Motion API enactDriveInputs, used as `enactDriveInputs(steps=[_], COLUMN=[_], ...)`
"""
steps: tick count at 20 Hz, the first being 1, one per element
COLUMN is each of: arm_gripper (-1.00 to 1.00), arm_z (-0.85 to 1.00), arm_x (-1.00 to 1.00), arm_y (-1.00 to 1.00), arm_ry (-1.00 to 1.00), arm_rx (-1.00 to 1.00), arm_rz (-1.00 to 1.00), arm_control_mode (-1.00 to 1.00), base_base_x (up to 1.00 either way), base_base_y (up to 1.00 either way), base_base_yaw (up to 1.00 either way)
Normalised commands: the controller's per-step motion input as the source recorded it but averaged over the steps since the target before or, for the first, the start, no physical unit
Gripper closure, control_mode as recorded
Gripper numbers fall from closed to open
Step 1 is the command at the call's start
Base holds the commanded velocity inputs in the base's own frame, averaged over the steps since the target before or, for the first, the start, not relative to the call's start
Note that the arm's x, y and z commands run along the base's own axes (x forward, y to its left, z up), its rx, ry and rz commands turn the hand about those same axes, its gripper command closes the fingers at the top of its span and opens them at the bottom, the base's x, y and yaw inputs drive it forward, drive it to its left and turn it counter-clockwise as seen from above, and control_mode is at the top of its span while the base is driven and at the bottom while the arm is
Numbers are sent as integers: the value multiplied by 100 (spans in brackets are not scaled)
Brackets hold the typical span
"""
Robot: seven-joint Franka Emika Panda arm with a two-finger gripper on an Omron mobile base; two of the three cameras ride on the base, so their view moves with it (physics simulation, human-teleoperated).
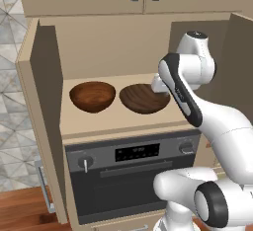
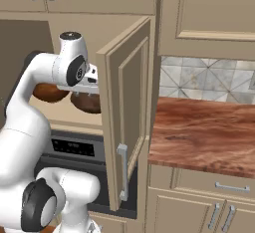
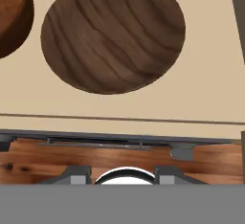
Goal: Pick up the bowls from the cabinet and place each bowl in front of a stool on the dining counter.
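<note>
Beige cabinetry runs across the wall, and the cabinet (image 1: 44,106) over the built-in oven (image 1: 131,180) stands with both doors swung out, the right door (image 2: 127,112) jutting toward the room with its metal handle (image 2: 122,172) low on its edge. On the plain tan shelf (image 1: 89,119) sit two dark wooden bowls side by side, close together; I cannot tell whether their rims touch. The left bowl (image 1: 92,96) sits upright, its hollow facing up. The right bowl (image 1: 143,98) is wide and shallow with strong grain, and from the hand view its round face (image 3: 113,34) lies well inside the shelf's front edge, with a strip of the left bowl (image 3: 14,15) at the corner of that view.

The white arm reaches up from below, and its end effector (image 1: 159,83) hangs at the right rim of the right bowl, at the cabinet's open front. The hand view shows the fingers, which stand apart and do not touch the bowl. From the right side the hand (image 2: 89,82) sits just above the bowl (image 2: 87,102), partly behind the open door.

To the right of the oven, a reddish-brown wood-grain tabletop (image 2: 204,132) stretches under a tiled backsplash (image 2: 199,80), with drawers (image 2: 219,189) below it.
</note>
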Motion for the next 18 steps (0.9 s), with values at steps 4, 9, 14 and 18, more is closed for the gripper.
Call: enactDriveInputs(steps=[4, 9, 14, 18], arm_gripper=[-100, -100, -100, -100], arm_z=[-8, -68, -27, 1], arm_x=[-19, 0, 1, 1], arm_y=[0, 12, 16, 0], arm_ry=[-3, -5, -6, 0], arm_rx=[0, 3, 16, 37], arm_rz=[-4, -37, -35, -32], arm_control_mode=[-100, -100, -100, -100], base_base_x=[0, 0, 0, 0], base_base_y=[0, 0, 0, 0], base_base_yaw=[0, 0, 0, 0])
